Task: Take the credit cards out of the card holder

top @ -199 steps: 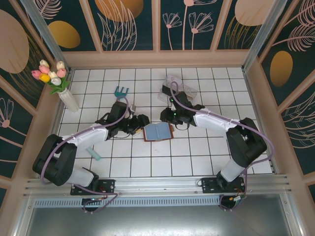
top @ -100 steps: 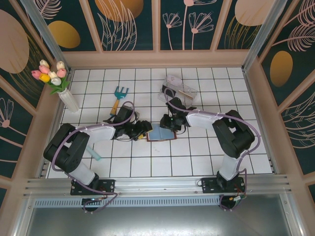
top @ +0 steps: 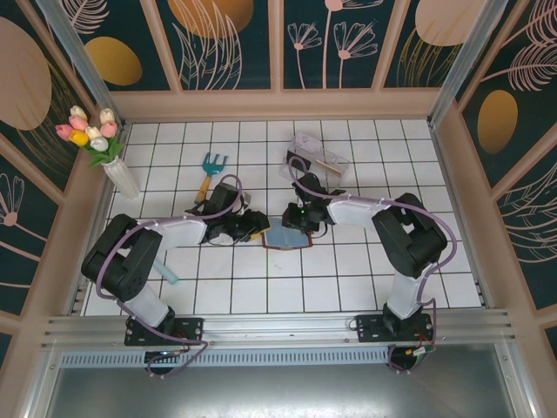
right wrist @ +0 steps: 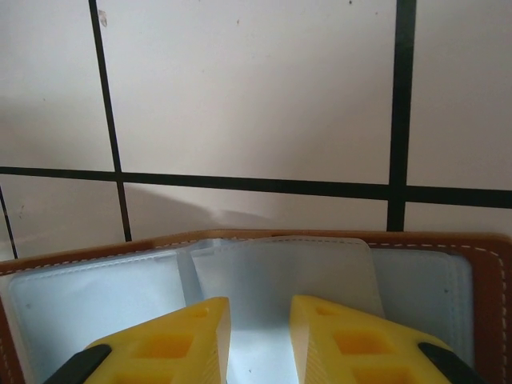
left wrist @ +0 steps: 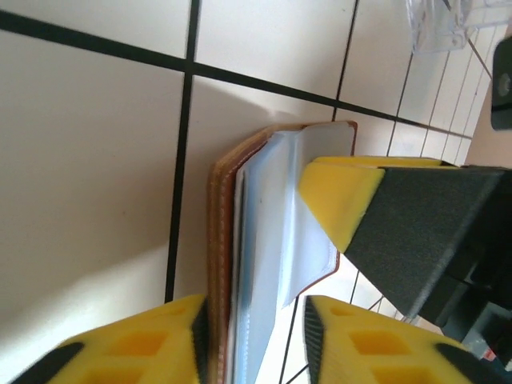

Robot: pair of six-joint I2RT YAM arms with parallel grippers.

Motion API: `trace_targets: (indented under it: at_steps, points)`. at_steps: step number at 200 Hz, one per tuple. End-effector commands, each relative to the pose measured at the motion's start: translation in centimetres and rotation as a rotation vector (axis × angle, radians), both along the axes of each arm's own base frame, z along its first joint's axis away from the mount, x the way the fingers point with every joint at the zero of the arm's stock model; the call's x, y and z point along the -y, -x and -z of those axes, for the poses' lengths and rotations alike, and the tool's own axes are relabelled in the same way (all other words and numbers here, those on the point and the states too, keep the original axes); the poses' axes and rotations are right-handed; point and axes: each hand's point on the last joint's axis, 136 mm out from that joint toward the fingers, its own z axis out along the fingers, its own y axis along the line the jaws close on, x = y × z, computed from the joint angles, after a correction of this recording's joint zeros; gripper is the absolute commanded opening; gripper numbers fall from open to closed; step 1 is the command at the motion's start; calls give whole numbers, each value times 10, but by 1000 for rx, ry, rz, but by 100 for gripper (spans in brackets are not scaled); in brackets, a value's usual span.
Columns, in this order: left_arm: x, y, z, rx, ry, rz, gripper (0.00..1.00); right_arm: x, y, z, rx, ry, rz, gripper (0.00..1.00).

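Left gripper is closing on card holder; wrist view shows right gripper pinching sleeve.

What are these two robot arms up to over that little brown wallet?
Both arms lean over the open card holder lying on the tiled table. The left claw straddles its brown stitched edge, while the right claw sits over a clear inner pocket. Whether either is clamped tight is hard to tell.
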Motion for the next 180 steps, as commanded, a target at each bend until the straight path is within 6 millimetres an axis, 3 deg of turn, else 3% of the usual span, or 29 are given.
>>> trace_targets:
  at_steps: [1, 49, 118, 161, 180]
  points:
    - [15, -5, -17, 83, 73, 70, 26, 4, 19, 27, -79, 49, -27, 30]
    - [25, -14, -32, 192, 120, 130, 0, 0, 23, 25, -85, 11, -31, 29]
    - [31, -13, -37, 280, 143, 213, 0, -4, 30, 14, -120, -190, -12, 31]
    - [25, -11, -25, 282, 74, 241, 0, -9, 26, -38, 9, -396, -78, 44]
    - [26, -12, -26, 299, 67, 255, 0, -13, 33, -46, 32, -417, -149, 50]
